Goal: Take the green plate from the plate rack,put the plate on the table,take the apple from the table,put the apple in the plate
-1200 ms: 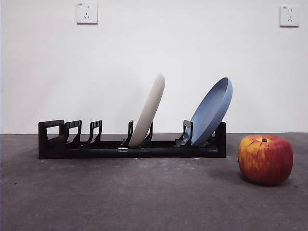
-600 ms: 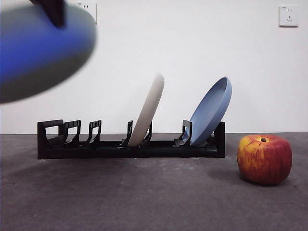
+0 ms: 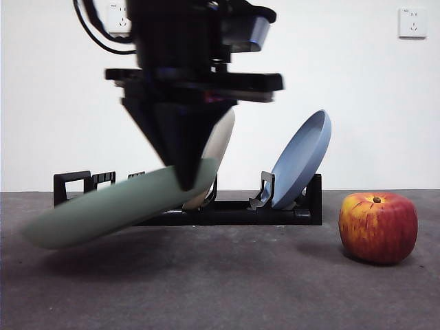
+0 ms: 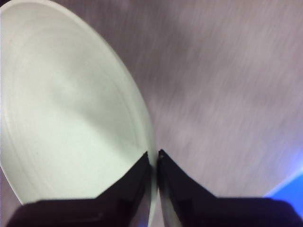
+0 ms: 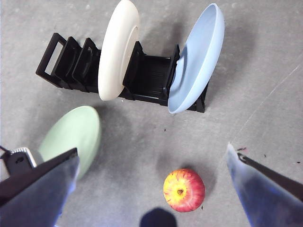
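Half a second ago only a blurred plate showed at the upper corner; now the left gripper (image 3: pixel 187 184) fills the front view, clamped on the rim of the green plate (image 3: pixel 117 207). Matte, pale sage, shallow and round, the plate hangs tilted above the rough grey table (image 3: pixel 227 282), in front of the black slotted plate rack (image 3: pixel 234 210), its long axis sloping down away from the gripper. A cream-white plate (image 5: pixel 118 49) and a blue plate (image 5: pixel 199 56) lean in the rack. Beside it sits the streaked red apple (image 3: pixel 378 228). The right gripper (image 5: pixel 151 189) hovers with jaws spread wide.
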